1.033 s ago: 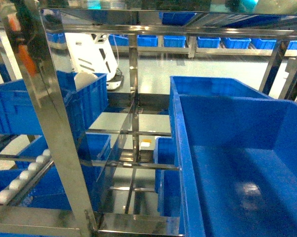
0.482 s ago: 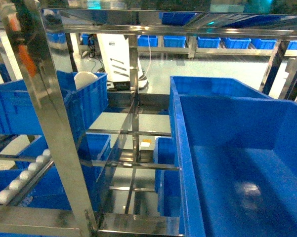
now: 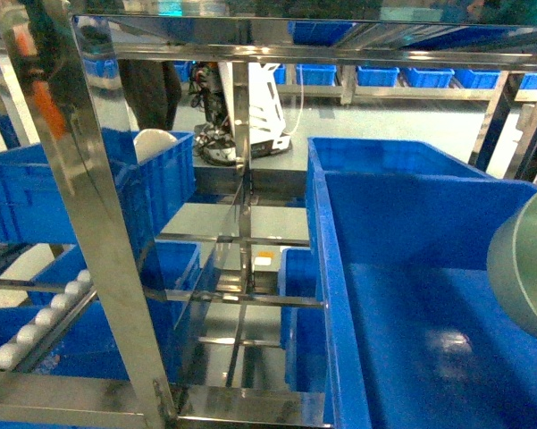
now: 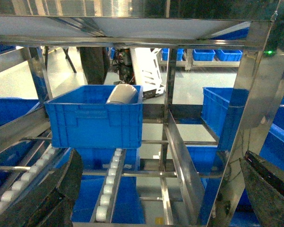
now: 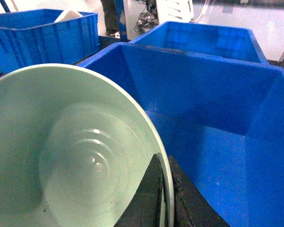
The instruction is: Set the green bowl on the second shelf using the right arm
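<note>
Bowl (image 5: 71, 161) in right tool (image 5: 163, 198) over crate (image 5: 227, 156)

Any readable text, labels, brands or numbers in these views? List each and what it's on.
None readable in any view.
Green bowl: plain, no marking.
Near blue crate: no label showing.
Blue crate on the left rollers: ribbed wall, no text.
White dome-shaped object in it: plain.
Small pale tag low in the rack: too small and blurred to read.
</note>
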